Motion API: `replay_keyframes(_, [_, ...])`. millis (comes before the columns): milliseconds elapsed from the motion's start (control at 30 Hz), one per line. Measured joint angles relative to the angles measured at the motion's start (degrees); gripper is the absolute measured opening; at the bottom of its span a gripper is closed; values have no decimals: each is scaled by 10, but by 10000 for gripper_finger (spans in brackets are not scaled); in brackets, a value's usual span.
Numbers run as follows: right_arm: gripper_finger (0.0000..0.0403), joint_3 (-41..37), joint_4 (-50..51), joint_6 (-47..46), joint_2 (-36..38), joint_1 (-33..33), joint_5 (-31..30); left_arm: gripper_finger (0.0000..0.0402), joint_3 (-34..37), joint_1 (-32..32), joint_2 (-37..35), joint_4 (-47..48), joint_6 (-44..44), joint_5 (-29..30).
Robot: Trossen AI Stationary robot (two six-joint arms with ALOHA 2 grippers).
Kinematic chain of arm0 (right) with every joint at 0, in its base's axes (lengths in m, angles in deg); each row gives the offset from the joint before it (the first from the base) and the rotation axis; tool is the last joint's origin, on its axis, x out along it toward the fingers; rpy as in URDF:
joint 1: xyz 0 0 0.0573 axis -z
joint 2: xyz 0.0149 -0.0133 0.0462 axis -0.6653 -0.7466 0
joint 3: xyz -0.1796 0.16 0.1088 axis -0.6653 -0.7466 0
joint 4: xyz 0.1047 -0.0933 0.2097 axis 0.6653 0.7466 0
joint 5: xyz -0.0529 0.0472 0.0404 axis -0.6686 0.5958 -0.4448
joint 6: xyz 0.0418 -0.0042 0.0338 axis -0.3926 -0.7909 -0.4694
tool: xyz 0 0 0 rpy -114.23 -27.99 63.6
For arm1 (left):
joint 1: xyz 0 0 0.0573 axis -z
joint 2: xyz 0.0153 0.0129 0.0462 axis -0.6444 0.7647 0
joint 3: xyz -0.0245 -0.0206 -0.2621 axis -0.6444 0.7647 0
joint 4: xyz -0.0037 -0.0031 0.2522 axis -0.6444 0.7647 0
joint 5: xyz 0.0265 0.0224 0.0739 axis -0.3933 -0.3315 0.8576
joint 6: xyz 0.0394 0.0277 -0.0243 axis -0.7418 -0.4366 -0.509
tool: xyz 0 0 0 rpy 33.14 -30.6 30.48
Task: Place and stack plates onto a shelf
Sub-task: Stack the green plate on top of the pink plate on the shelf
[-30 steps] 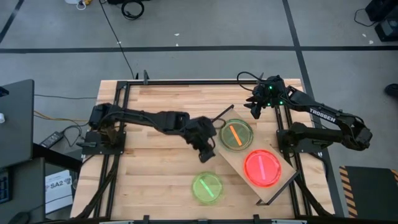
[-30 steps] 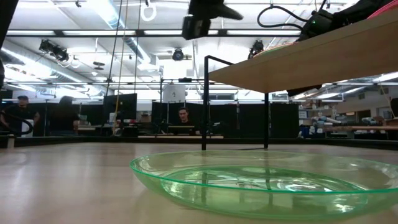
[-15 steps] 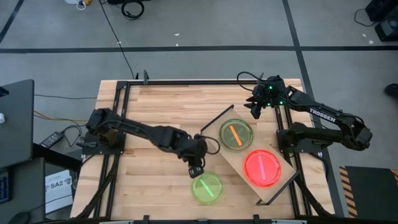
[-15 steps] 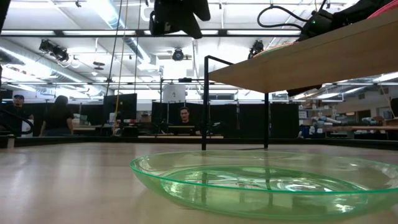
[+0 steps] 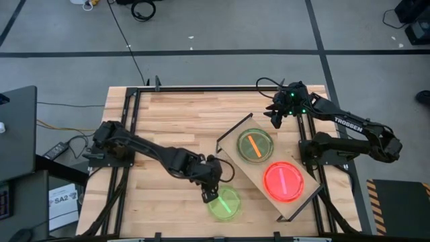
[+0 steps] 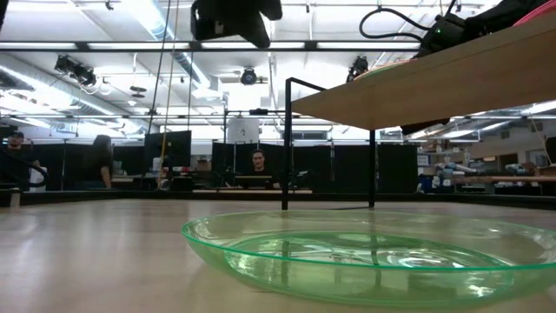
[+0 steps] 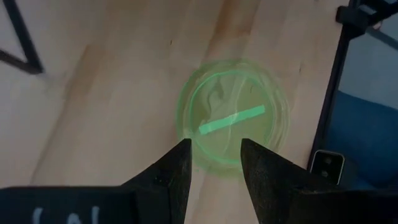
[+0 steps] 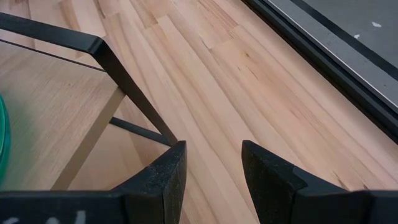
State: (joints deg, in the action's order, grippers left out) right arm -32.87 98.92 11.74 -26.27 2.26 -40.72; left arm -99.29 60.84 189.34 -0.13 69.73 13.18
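A green plate [image 5: 224,202] lies flat on the wooden tabletop near its near edge; it fills the low view [image 6: 373,256] and shows in the left wrist view [image 7: 231,121]. My left gripper [image 5: 209,193] hovers over its left rim, open and empty [image 7: 214,155]. The shelf [image 5: 269,171] stands at the right and bears a green plate with an orange bar [image 5: 255,145] and a pink plate [image 5: 283,180]. My right gripper [image 5: 275,117] waits open beyond the shelf's far end [image 8: 211,162].
The shelf's black wire frame [image 5: 232,131] stands just right of my left arm. The tabletop's left half [image 5: 161,107] is bare wood. People sit in the room beyond the table [image 6: 256,165].
My left gripper has swung from beside the shelf's left end toward the table's near edge and a little left, coming to hover above the green plate on the tabletop. The plates and the shelf have kept still.
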Motion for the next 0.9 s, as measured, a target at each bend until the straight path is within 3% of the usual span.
replay_keyframes(567, [161, 0, 10, -2, 0, 0, 0, 144, 2, 3, 71, -32, 39, -30])
replay_keyframes(900, [161, 0, 10, -2, 0, 0, 0, 144, 3, -3, 132, -1, 43, -28])
